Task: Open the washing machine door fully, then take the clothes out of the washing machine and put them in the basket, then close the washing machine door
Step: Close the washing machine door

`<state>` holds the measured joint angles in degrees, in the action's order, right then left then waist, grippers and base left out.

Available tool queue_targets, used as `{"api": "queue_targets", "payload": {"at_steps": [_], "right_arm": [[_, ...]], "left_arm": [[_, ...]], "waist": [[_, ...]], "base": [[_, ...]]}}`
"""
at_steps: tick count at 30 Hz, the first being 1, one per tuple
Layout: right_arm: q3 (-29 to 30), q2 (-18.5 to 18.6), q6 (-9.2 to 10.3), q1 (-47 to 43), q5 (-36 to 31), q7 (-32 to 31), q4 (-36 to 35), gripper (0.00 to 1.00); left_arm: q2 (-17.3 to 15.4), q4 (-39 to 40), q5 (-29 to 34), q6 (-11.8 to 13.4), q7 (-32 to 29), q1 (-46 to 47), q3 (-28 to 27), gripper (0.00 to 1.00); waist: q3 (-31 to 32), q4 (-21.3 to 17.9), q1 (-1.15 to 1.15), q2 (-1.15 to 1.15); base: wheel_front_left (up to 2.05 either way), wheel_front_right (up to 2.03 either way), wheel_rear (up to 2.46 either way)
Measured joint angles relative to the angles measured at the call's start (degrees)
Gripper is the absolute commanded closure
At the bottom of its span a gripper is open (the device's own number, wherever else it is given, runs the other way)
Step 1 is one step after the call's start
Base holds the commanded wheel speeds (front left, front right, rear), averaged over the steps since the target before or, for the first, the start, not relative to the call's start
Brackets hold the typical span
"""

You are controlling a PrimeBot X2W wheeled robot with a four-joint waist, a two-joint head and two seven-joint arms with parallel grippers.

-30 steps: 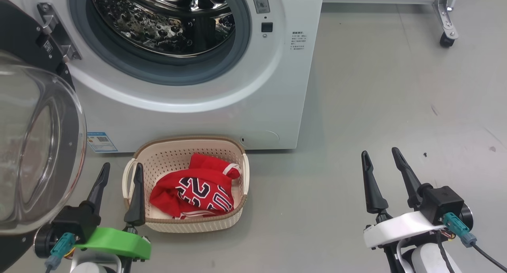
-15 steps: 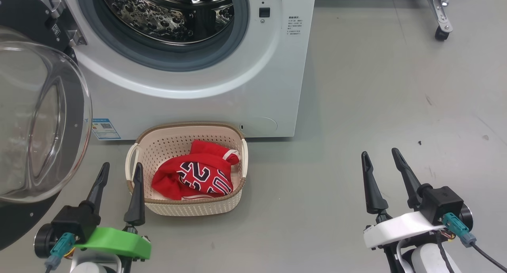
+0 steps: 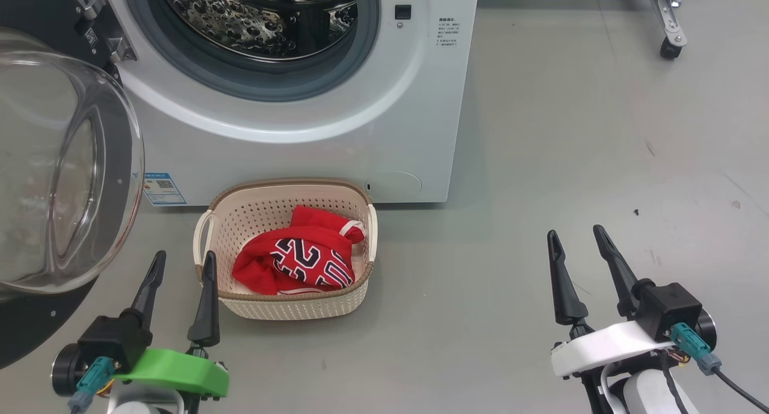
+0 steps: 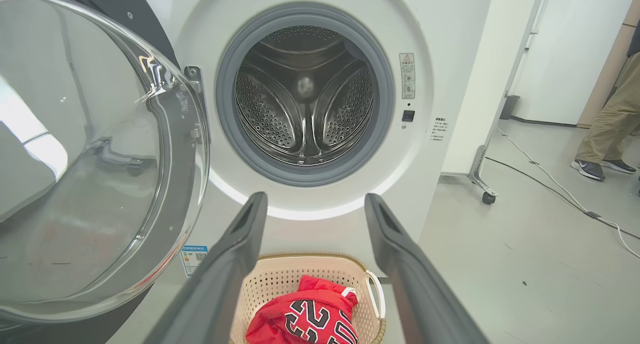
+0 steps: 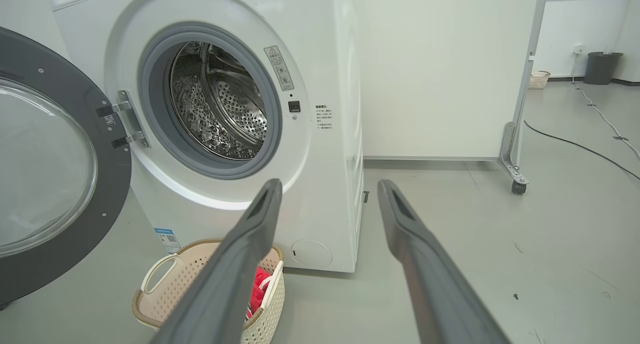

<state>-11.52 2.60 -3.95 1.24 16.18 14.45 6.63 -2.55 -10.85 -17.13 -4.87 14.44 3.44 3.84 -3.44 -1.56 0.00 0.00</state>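
Note:
The white washing machine (image 3: 396,131) (image 4: 450,49) (image 5: 330,59) stands with its steel drum bare inside. Its door (image 3: 60,173) (image 4: 90,174) (image 5: 45,184), black-rimmed with a clear glass bowl, hangs swung wide open on the left. On the floor before the machine sits the cream basket (image 3: 288,306) (image 4: 270,289) (image 5: 165,294), and the red clothes (image 3: 294,261) (image 4: 305,319) (image 5: 257,284) lie crumpled in it. My left gripper (image 3: 183,258) (image 4: 315,199) is open, just left of the basket and below the door. My right gripper (image 3: 574,234) (image 5: 330,184) is open over bare floor, well right of the basket.
A white panel on a castor foot (image 3: 670,47) (image 5: 517,186) stands right of the machine. Cables (image 4: 550,179) (image 5: 585,144) run across the grey floor. A person's legs (image 4: 607,129) show at the far right of the left wrist view. A dark bin (image 5: 600,67) stands far back.
The head camera has moved, so the machine, door and basket sit higher in its view. Both grippers keep their places, open and holding nothing.

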Motion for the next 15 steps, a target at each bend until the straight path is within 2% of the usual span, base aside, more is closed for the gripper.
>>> {"api": "queue_targets", "payload": {"at_steps": [15], "right_arm": [[-0.2, 0.0, 0.07, 0.0, 0.4, 0.0, 0.0, 0.0]], "left_arm": [[0.0, 0.2, 0.0, 0.0, 0.0, 0.0, 0.0, 0.0]], "waist": [[-0.4, 0.1, 0.0, 0.0]], "base": [[0.0, 0.0, 0.0]]}}
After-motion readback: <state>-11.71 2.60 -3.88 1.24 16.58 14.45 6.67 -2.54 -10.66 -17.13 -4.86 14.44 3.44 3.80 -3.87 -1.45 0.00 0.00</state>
